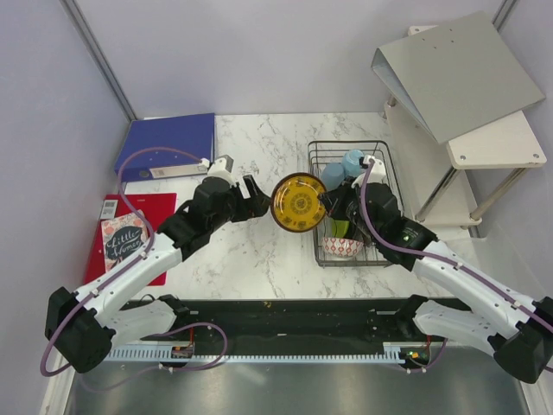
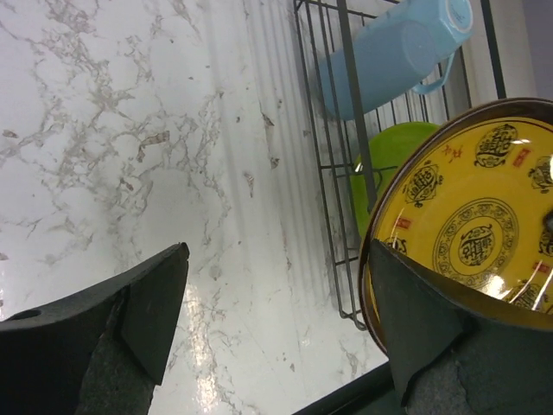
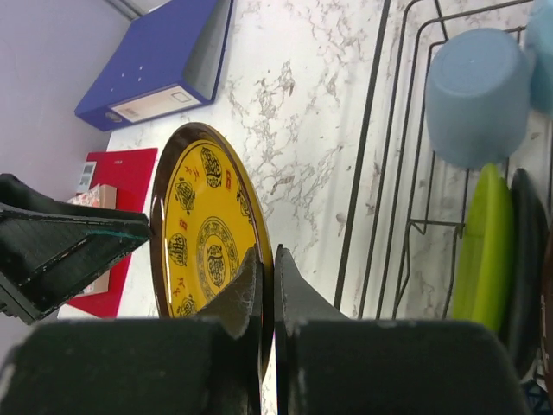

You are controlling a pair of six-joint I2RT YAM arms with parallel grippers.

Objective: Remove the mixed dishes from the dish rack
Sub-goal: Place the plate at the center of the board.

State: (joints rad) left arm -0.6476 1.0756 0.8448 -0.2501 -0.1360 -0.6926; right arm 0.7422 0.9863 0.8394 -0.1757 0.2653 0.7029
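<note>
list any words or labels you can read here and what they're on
"little", then what looks like "women": on the pale card lying on the red folder.
Yellow plate: stylised characters, which I cannot read.
Blue binder: spine label too blurred to read.

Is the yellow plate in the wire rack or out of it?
Out: the right gripper pinches the yellow plate by its rim, beside the dish rack.

I read 2 words, "Little Women", in pale script on the dark oval of the pink paperback cover (image 1: 123, 242) lying on the flat red folder (image 1: 164, 207). The yellow round patterned plate (image 3: 203, 233) bears seal-like characters and the blue ring binder (image 3: 164, 52) a spine label, none legible to me.
</note>
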